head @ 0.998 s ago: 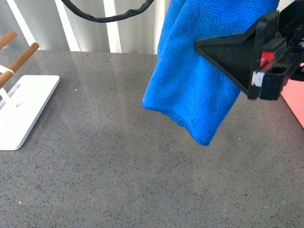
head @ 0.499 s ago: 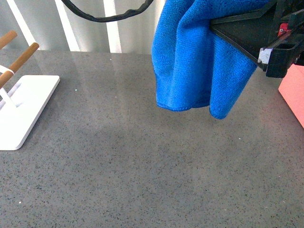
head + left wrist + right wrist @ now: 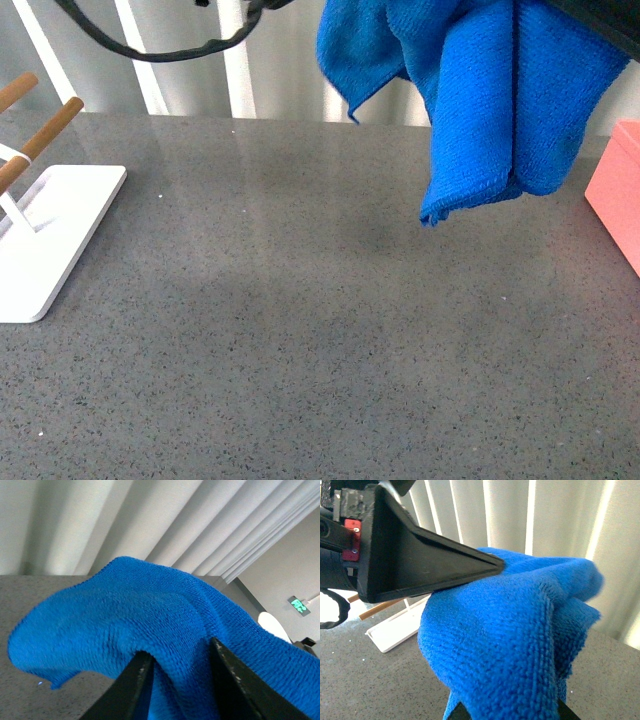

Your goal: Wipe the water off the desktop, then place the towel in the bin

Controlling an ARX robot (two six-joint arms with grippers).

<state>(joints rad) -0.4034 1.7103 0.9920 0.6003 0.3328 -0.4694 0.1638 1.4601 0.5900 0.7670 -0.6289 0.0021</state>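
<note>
The blue towel [image 3: 480, 110] hangs bunched in the air at the top right of the front view, above the grey speckled desktop [image 3: 300, 340]. Its lowest fold ends just left of the pink bin [image 3: 620, 190] at the right edge. My left gripper [image 3: 180, 665] is partly open on the towel [image 3: 125, 615], with cloth between its black fingers [image 3: 135, 685]. My right gripper [image 3: 510, 710] is shut on the towel [image 3: 505, 630], and thick folds cover most of its tips. The left gripper's black finger [image 3: 420, 565] reaches into the cloth from the side.
A flat white stand [image 3: 50, 230] with brown wooden rods [image 3: 40, 135] sits at the desktop's left edge and shows in the right wrist view too, stand [image 3: 395, 625]. A black cable [image 3: 150, 48] loops at the top. Pale vertical blinds run behind the desktop.
The towel has risen and shifted right, towards the bin, bunching into tighter folds. The black gripper at the right of the front view has gone up almost out of it.
</note>
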